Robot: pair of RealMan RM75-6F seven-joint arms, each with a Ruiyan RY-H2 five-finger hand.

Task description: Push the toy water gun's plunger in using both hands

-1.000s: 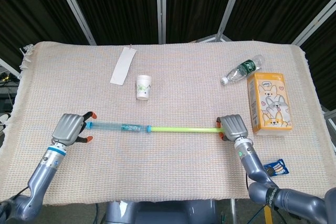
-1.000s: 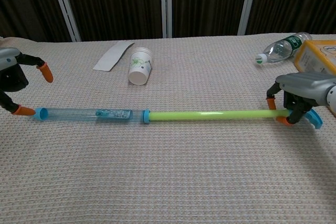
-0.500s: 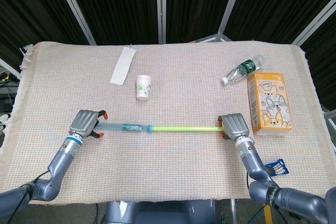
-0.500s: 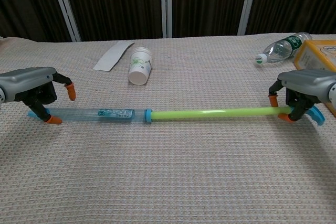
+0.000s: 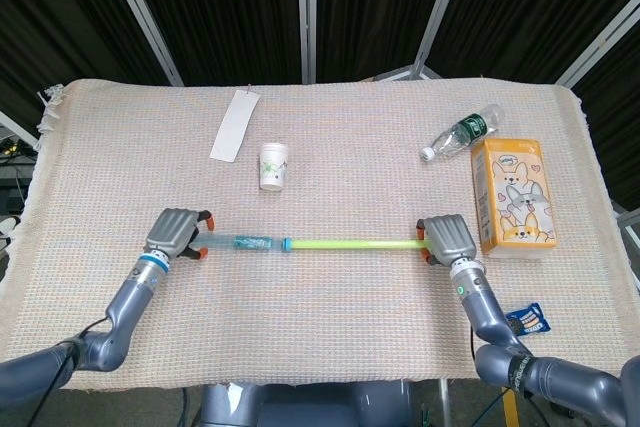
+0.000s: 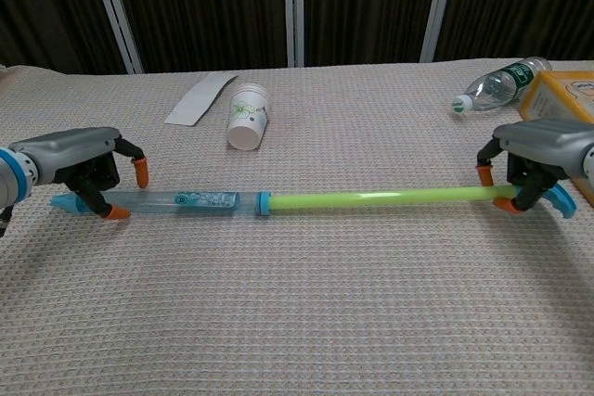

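The toy water gun lies across the table: a clear blue barrel [image 5: 245, 243] [image 6: 190, 199] on the left and a long green plunger rod [image 5: 350, 244] [image 6: 371, 198] drawn out to the right. My left hand [image 5: 176, 232] [image 6: 79, 166] arches over the barrel's left end with its fingers spread on either side of the tube. The blue nozzle tip [image 6: 63, 201] pokes out behind it. My right hand [image 5: 447, 238] [image 6: 538, 147] holds the rod's right end, slightly raised, and the blue plunger handle [image 6: 560, 203] sticks out past its fingers.
A small paper cup [image 5: 273, 165] [image 6: 247, 117] lies behind the barrel, with a white paper strip [image 5: 234, 125] further back. A plastic bottle [image 5: 462, 132] and an orange carton [image 5: 512, 193] sit at the right, close to my right hand.
My left hand has slid right from beyond the nozzle to over the barrel's left end. My right hand has barely moved; the rod's right end has lifted slightly.
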